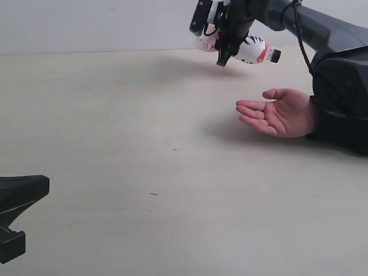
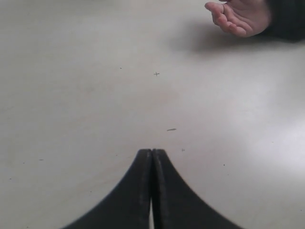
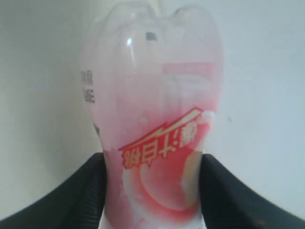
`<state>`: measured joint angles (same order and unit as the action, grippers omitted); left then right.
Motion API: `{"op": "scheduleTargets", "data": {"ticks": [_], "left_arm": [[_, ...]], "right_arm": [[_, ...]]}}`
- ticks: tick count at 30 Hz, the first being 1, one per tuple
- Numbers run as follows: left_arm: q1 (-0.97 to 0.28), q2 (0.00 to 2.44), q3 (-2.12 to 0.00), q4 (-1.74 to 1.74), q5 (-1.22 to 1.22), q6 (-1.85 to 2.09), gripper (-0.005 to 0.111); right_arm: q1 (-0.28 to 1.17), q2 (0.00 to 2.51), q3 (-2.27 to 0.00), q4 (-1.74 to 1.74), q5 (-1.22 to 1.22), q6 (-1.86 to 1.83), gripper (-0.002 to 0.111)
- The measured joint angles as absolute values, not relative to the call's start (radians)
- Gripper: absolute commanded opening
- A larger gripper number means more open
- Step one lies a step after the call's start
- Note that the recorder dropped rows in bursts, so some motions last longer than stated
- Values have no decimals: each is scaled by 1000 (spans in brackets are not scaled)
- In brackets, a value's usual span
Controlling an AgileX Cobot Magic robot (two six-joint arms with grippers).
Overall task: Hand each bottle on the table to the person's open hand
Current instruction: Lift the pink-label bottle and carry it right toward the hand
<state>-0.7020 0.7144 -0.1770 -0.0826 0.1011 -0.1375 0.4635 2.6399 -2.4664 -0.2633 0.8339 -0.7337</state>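
My right gripper (image 1: 221, 49) hangs in the air above the far side of the table (image 1: 115, 144), shut on the pink-white bottle (image 1: 253, 50), which lies sideways with its dark cap toward the right. In the right wrist view the bottle (image 3: 152, 143) fills the space between the two black fingers (image 3: 76, 191). The person's open hand (image 1: 276, 112) rests palm up on the table, below and to the right of the bottle. My left gripper (image 1: 17, 207) sits low at the near left, shut and empty, and shows again as the left gripper (image 2: 152, 151). The hand (image 2: 240, 16) is far from it. No other bottles show.
A black sleeve (image 1: 342, 109) and the right arm's black links (image 1: 322, 29) fill the right edge. A pale wall (image 1: 86, 23) runs behind the table. Tiny dark specks (image 1: 153, 194) dot the tabletop.
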Motion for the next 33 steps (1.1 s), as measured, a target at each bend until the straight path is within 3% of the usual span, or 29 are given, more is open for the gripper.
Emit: {"op": "scheduleTargets", "data": {"ticks": [17,26,33], "left_arm": [[-702,714,-177,-83,101,-138,0],[-702,714,-177,-83,101,-138,0],[-702,714,-177,-83,101,-138,0]], "right_arm": [[463,2449,-2466,-277,1199,-253,0],[463,2365,-2413,-145,1223,-61,0],[463,2232,-2241,-134,1225,0,0]]}}
